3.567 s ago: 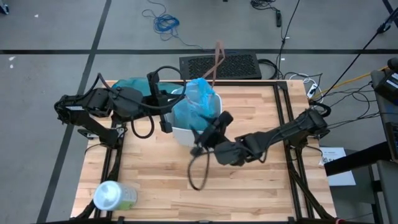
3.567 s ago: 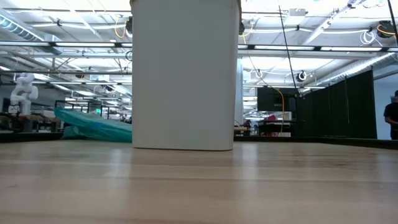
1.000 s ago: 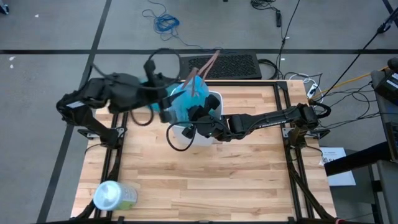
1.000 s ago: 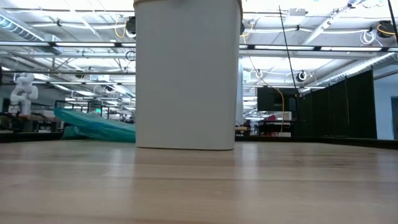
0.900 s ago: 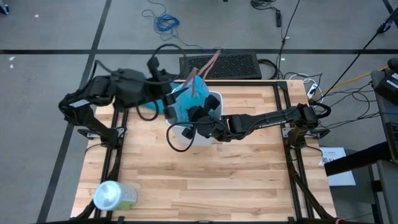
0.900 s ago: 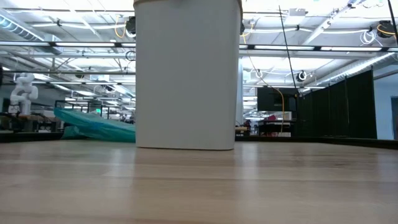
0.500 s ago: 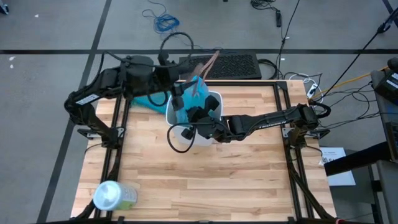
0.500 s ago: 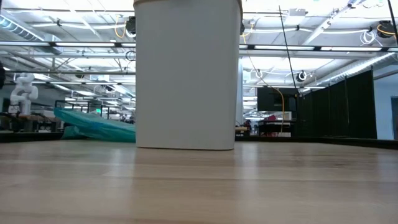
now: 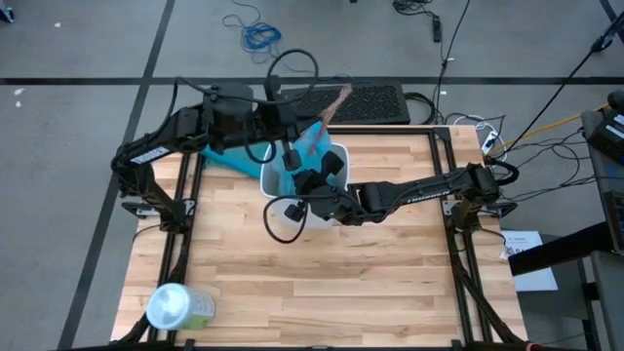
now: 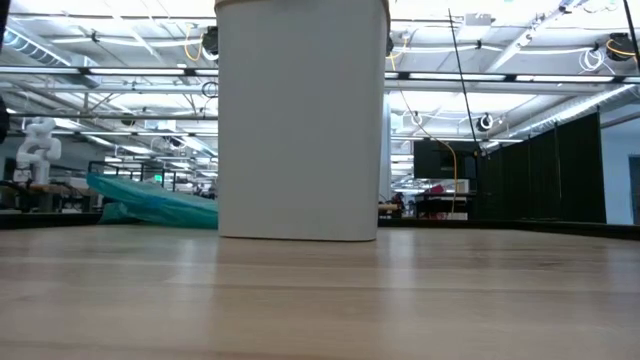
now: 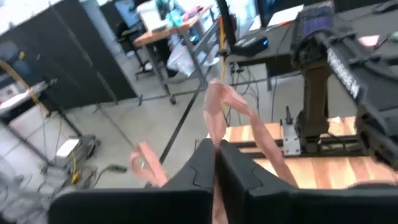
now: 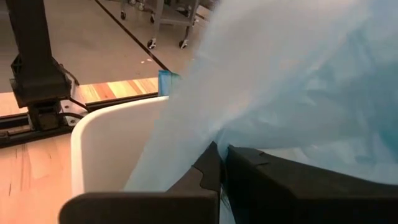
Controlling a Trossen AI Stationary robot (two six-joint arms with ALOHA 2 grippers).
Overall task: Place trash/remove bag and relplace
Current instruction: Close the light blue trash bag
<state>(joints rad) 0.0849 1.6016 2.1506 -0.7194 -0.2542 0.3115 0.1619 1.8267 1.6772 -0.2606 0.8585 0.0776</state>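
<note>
Now the pale-blue translucent bag bunches, pinched by the right gripper.

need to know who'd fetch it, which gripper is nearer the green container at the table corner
Right. The left gripper is over the bin's far rim, away from the green container. The right gripper is at the bin too, slightly nearer the container.

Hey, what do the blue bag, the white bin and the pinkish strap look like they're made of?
Bag: thin translucent plastic film, by its soft folds and see-through look. Bin: probably smooth matte plastic, by its even opaque white wall. Strap: looks like a flat plastic drawstring band, limp and twisting; the exact material is unclear.
</note>
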